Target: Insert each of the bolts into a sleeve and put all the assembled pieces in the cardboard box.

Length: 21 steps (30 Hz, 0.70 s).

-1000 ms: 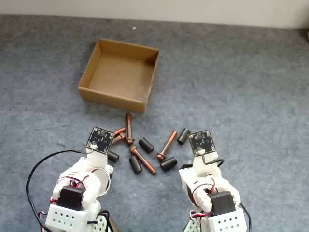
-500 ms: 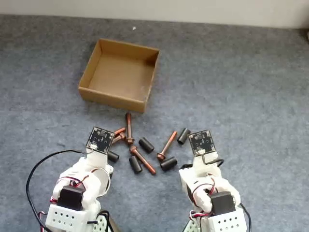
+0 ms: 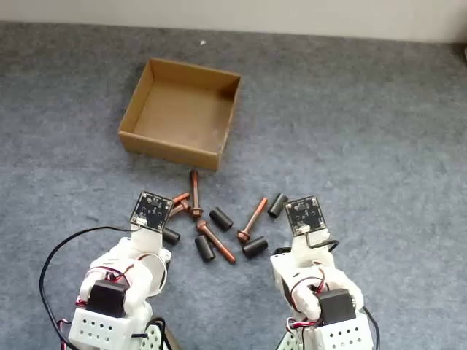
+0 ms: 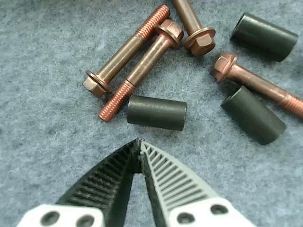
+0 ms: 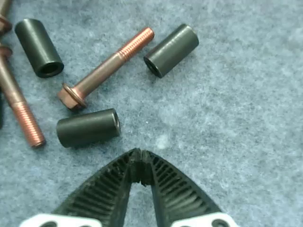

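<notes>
The cardboard box (image 3: 171,150) stands open-topped in the upper left of the high view, on a grey table cover (image 3: 379,131). Below it, around the middle of the frame and close to the box, copper-coloured bolts (image 3: 195,191) and black sleeves (image 3: 221,218) lie loose between the two arms, and no bolt is inside a sleeve. One bolt points towards the box. A second bolt (image 3: 216,240) slants down to the right just below it, with a sleeve (image 3: 203,247) beside it. A third bolt (image 3: 253,219) slants right of centre, with one sleeve (image 3: 255,247) just beside its head and another (image 3: 276,205) near its threaded tip. The left arm (image 3: 117,292) sits in the lower left corner and the right arm (image 3: 317,295) in the lower right. The left gripper (image 4: 138,145) has its ribbed fingers pressed together on nothing. It is near a sleeve (image 4: 157,112) lying on its side, and past that sleeve two bolts (image 4: 125,52) lie side by side, head to tail. From above, that pair is probably what pokes out from under the left camera board (image 3: 151,210), though most of it is hidden there. The right gripper (image 5: 137,161) also has its tips together and holds nothing. It is near a sleeve (image 5: 87,127), with a bolt (image 5: 106,66) just beyond and a further sleeve (image 5: 172,50) beside that bolt's thread.
</notes>
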{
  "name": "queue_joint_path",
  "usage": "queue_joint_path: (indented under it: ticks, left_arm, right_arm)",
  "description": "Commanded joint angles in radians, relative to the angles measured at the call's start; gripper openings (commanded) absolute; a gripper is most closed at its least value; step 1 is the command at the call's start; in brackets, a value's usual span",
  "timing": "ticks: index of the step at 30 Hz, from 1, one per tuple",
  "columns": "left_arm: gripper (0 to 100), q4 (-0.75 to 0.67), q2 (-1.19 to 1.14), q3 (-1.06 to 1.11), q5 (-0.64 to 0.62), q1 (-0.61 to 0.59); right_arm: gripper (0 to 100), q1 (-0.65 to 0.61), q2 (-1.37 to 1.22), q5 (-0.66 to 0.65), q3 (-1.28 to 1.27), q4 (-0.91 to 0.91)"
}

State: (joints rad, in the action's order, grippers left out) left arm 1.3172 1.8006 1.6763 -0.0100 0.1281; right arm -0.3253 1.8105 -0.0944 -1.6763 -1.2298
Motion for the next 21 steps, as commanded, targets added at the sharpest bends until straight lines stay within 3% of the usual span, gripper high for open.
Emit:
queue_joint_path:
  ticks: [1, 5, 10, 14, 17, 21]
  left_arm:
    - [1, 0.002, 0.010, 0.004, 0.009, -0.001]
    - [1, 0.009, 0.010, -0.073, 0.009, -0.050]
    - [1, -0.025, 0.012, -0.110, 0.009, -0.312]
    - [1, -0.161, 0.012, -0.076, 0.011, -0.469]
    - [1, -0.203, 0.010, -0.045, 0.044, -0.489]
    - [1, -0.198, 0.010, -0.035, 0.152, -0.489]
  right_arm:
    - [0.4, 0.013, 0.008, -0.011, -0.143, -0.007]
    - [0.4, 0.150, 0.008, -0.011, -0.004, -0.002]
    - [0.4, 0.286, 0.008, -0.011, 0.105, 0.110]
    - [7.5, 0.288, 0.008, -0.006, 0.125, 0.130]
    - [17.1, 0.286, -0.002, 0.025, 0.173, 0.165]
    - [15.4, 0.252, -0.070, 0.117, 0.300, 0.200]
